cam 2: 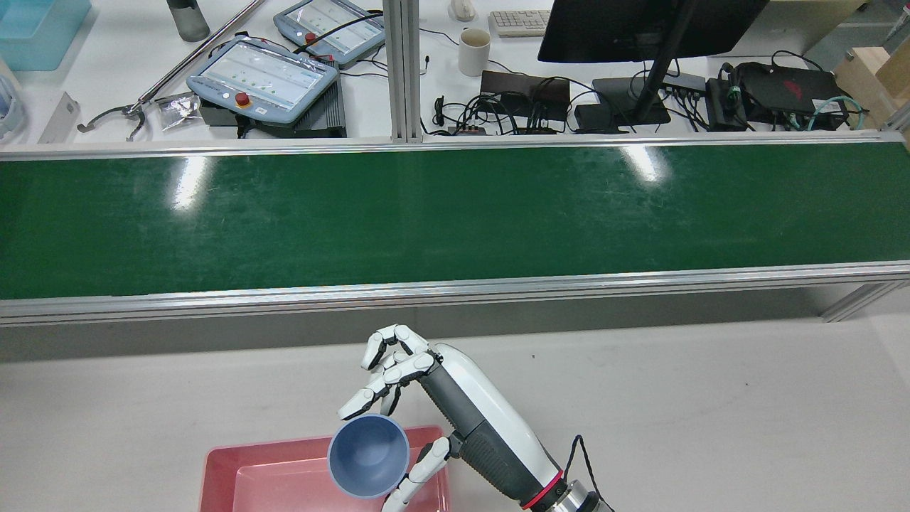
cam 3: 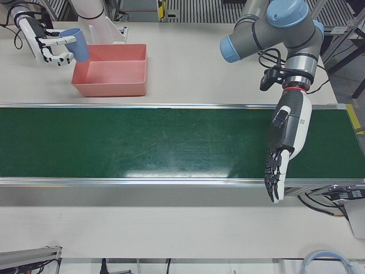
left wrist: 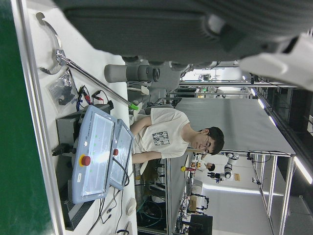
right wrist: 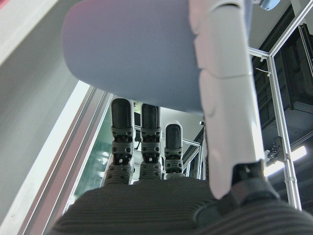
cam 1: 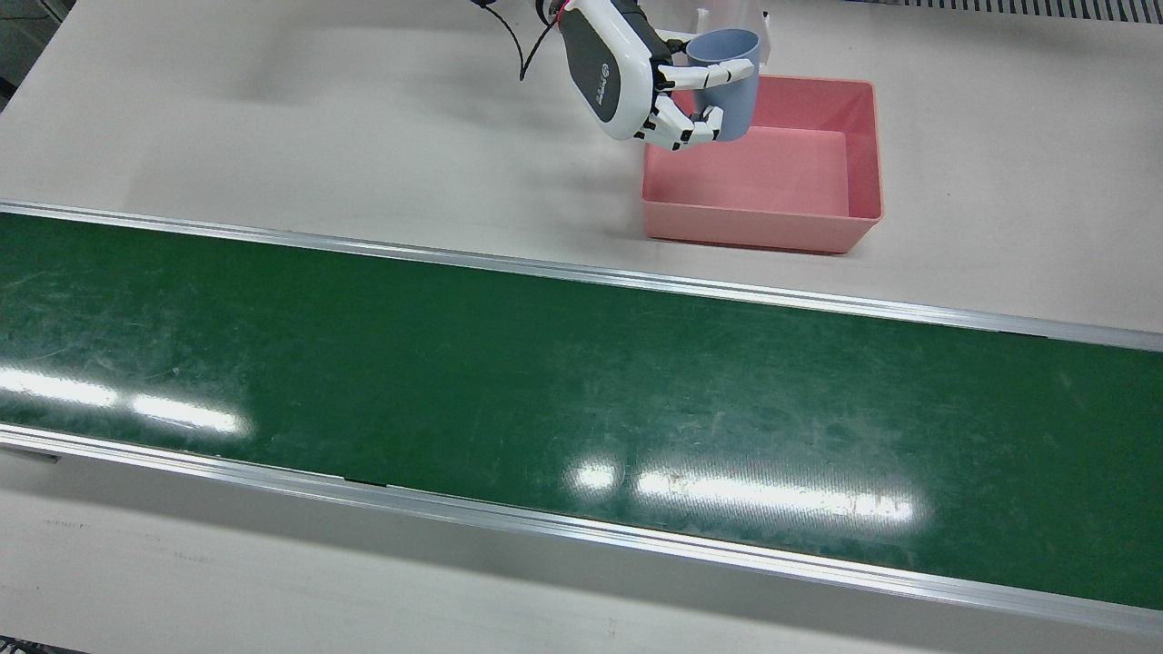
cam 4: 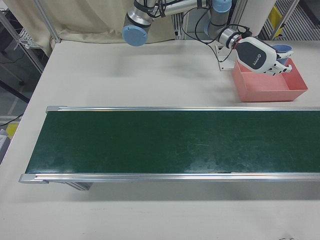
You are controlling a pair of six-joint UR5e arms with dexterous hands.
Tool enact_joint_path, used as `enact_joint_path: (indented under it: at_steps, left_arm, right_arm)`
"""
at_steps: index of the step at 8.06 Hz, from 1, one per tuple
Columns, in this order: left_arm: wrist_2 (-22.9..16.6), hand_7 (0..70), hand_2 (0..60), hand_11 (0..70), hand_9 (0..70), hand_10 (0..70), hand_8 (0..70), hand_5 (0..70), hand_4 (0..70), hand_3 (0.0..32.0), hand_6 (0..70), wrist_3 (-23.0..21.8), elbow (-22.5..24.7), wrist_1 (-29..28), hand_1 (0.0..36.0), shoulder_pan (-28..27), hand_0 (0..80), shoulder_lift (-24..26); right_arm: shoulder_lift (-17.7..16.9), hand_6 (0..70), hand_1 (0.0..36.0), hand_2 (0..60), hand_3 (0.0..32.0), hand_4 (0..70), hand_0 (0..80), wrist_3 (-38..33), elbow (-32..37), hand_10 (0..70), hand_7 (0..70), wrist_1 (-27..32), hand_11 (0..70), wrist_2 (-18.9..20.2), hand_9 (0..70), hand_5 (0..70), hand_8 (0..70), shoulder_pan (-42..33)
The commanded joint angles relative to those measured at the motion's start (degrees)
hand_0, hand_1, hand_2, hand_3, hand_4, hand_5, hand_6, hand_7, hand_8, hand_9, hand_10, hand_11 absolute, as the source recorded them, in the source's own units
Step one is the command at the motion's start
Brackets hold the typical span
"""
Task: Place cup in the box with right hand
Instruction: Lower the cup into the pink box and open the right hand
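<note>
Clamped in the right hand (cam 1: 636, 77) around its side wall: a light, stiff, likely slippery plastic cup (cam 1: 724, 84), upright over the box's (cam 1: 854, 163) eleven-o'clock corner.

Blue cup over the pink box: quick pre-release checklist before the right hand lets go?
1. Right hand shut on the blue cup: ok.
2. Cup upright, mouth up: ok.
3. Cup fully over the pink box: ok, it hangs near the corner, clear of the rim.
4. Box interior free: ok.
5. Cup low enough to release: cannot tell.
6. Left hand away, over the conveyor belt: ok.
</note>
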State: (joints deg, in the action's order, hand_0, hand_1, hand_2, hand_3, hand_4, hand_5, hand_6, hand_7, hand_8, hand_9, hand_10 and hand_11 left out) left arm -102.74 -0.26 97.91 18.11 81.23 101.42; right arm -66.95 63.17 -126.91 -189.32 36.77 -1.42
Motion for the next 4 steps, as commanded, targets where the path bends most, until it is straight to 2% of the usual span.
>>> enact_joint_path:
  at_steps: [1, 2, 3, 4]
  left_arm:
    - [0.0, 0.0, 0.0, 0.0, 0.0, 0.0, 0.0, 0.0, 0.0, 0.0, 0.0, 0.0, 0.0, 0.0, 0.0, 0.0, 0.0, 0.0]
    - [0.0, 0.0, 0.0, 0.0, 0.0, 0.0, 0.0, 0.0, 0.0, 0.0, 0.0, 0.0, 0.0, 0.0, 0.0, 0.0, 0.0, 0.0]
    - [0.0, 0.0, 0.0, 0.0, 0.0, 0.0, 0.0, 0.0, 0.0, 0.0, 0.0, 0.0, 0.0, 0.0, 0.0, 0.0, 0.0, 0.0]
    - [0.0, 0.0, 0.0, 0.0, 0.0, 0.0, 0.0, 0.0, 0.0, 0.0, 0.0, 0.0, 0.0, 0.0, 0.0, 0.1, 0.0, 0.0]
  right_arm:
    - [1.1, 6.4, 0.0, 0.0, 17.8, 46.6, 51.1, -1.3, 2.0, 13.3, 38.5, 0.0, 19.2, 1.1, 20.2, 4.9, 16.0, -0.8]
    - [1.1, 5.6, 0.0, 0.0, 24.8, 41.4, 49.2, -1.3, 2.0, 12.7, 38.2, 0.0, 18.3, 1.2, 20.4, 4.4, 16.0, -0.9]
    - [1.1, 6.0, 0.0, 0.0, 25.0, 42.0, 48.7, -2.3, 2.1, 12.9, 40.6, 0.0, 18.5, 1.2, 21.4, 4.2, 16.5, -0.9]
    - [1.1, 7.0, 0.0, 0.0, 23.6, 42.4, 48.4, -3.5, 2.8, 13.2, 45.1, 0.0, 18.9, 1.3, 23.4, 4.2, 17.4, -1.0]
